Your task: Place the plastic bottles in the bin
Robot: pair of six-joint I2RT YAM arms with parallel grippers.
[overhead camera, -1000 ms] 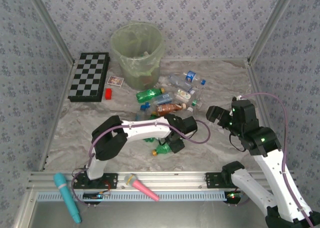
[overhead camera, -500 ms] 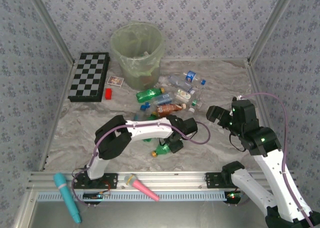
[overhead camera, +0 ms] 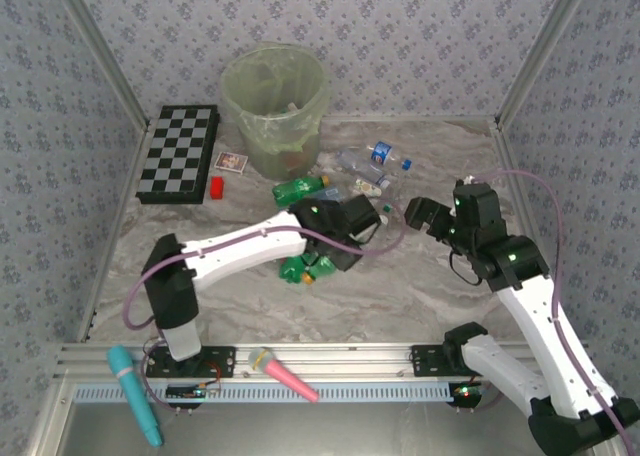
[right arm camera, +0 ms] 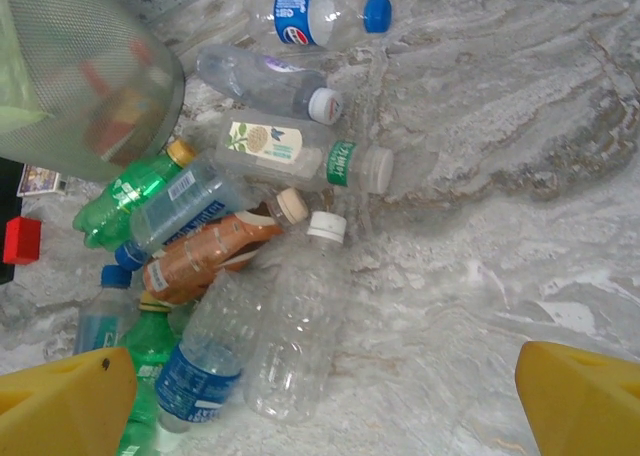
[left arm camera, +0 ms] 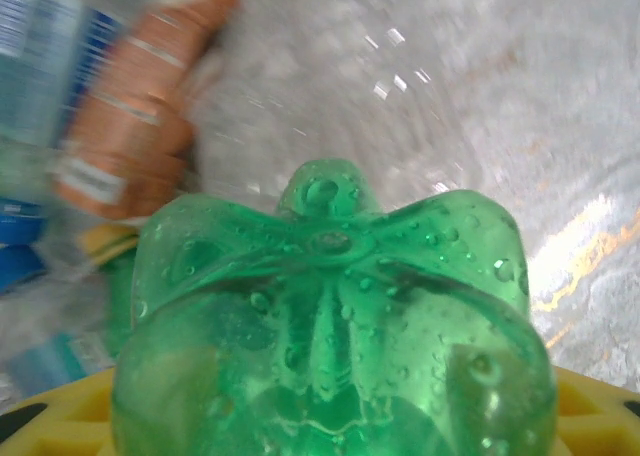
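Grey floral wallpaper (overhead camera: 400, 36) walls in a marbled grey table (overhead camera: 430, 286); at its far left lies a flat checkered chessboard (overhead camera: 180, 151) with 1 small red block (overhead camera: 216, 187) beside it, and the round, translucent pale-green bin (overhead camera: 262, 126), bag-lined, stands at the back. Near centre, the left gripper (overhead camera: 330, 254) is clamped on a lobed green bottle (left arm camera: 330, 316) beaded with droplets, beside a loose heap of clear, brown and blue-capped bottles (right arm camera: 250, 226) before the bin. At right, the right gripper (overhead camera: 418, 216) hovers with its yellow fingers (right arm camera: 60, 406) spread wide, grasping nothing.

A black-and-white chessboard (overhead camera: 180, 153) lies at the marbled counter's (overhead camera: 420, 286) far left, with a small red block (overhead camera: 217, 187) just beside it (a picture card (overhead camera: 231, 161) nearby). A teal tool (overhead camera: 134, 393) and a pink tool (overhead camera: 285, 375) lie along the near edge.
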